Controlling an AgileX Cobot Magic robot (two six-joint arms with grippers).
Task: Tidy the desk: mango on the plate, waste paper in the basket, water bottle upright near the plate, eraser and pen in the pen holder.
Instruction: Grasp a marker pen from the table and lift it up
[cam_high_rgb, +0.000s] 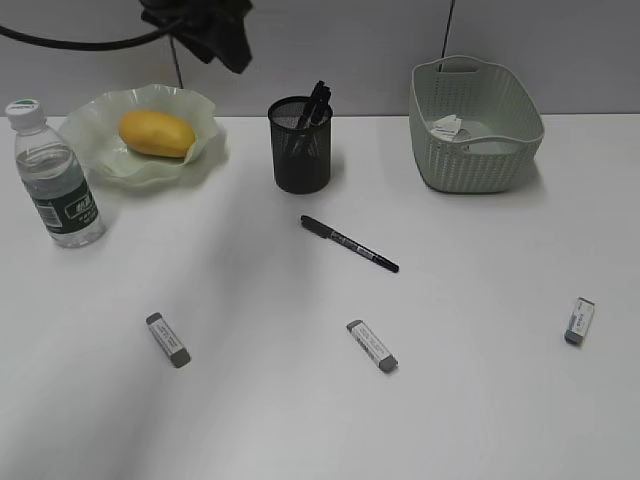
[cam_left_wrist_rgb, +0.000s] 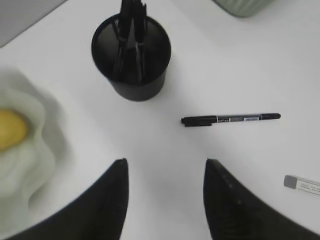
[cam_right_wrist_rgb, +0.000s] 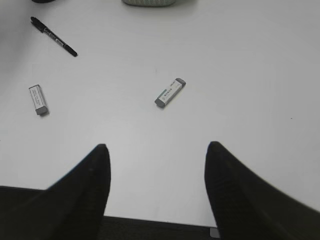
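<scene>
While the oval yellow-orange mango (cam_high_rgb: 156, 133) lies on the pale green translucent plate with the wavy rim (cam_high_rgb: 100, 115) at the back left of the wide white desk (cam_high_rgb: 300, 400), the small clear plastic water bottle with a white cap and dark green label (cam_high_rgb: 55, 175) stands upright just beside that plate, in front of its left edge. A small crumpled white paper wad (cam_high_rgb: 447, 126) sits inside the pale green woven-pattern plastic basket (cam_high_rgb: 440, 160) at the back right. Between plate and basket stands the black wire-mesh pen holder (cam_high_rgb: 300, 150) with dark pens upright in it, and a black pen (cam_high_rgb: 349, 243) lies on the desk in front of it. Three small grey-and-white erasers lie nearer the front: one on the left (cam_high_rgb: 168, 339), one in the middle (cam_high_rgb: 372, 346), one far right (cam_high_rgb: 579, 320). The left gripper (cam_left_wrist_rgb: 165, 200) hangs above bare desk with jaws apart and nothing between them; the right gripper (cam_right_wrist_rgb: 156, 185) is likewise spread wide and empty
</scene>
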